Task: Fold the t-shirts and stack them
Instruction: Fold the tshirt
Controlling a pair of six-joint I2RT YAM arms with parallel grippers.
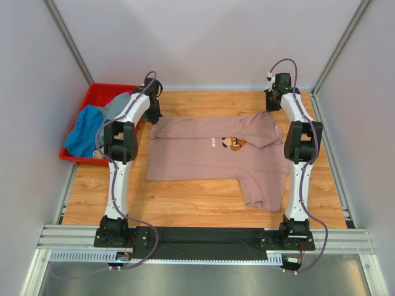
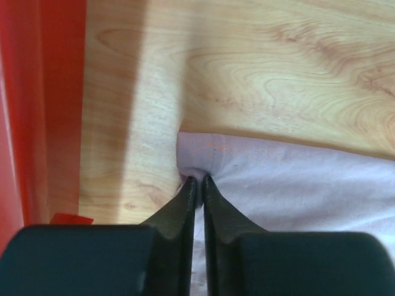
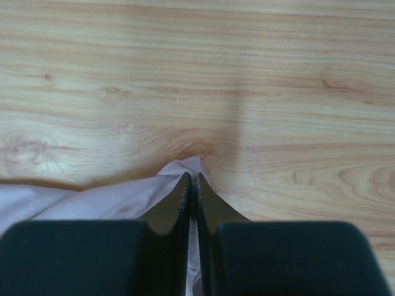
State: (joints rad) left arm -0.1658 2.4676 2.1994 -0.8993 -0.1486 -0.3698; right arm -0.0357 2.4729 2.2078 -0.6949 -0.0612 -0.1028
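Wood-grain table (image 1: 185, 206), pale walls on three sides, aluminium rail along the near edge where both arm bases sit. Dusty-pink t-shirt (image 1: 197, 157) lies near the middle of the table, front side up, its far side folded over onto the front, with the brown-orange chest print (image 1: 233, 143) showing right of centre. One sleeve points toward the near edge on the right, close to the right arm's forearm. The cloth's straight edge is on the left. Red crate (image 1: 92, 92) is in the far-left corner of the table, just beside the left arm. Inside it are a blue shirt (image 1: 83, 135) and a grey shirt (image 1: 116, 106), both bunched and unfolded. Left gripper (image 2: 197, 180) is at the far-left corner of the pink shirt, fingers nearly together, with a small pinch of pink cloth caught at the tips. A stitched hem is visible just beyond the tips, and the crate's red wall is at the left of that wrist view. Right gripper (image 3: 191, 177) is at the far-right end of the pink shirt, jaws likewise narrow, a little peak of pink fabric gathered up between the tips and bare wood beyond. Both pinched points are low, at or close to the table. The rest of the shirt lies on the wood.
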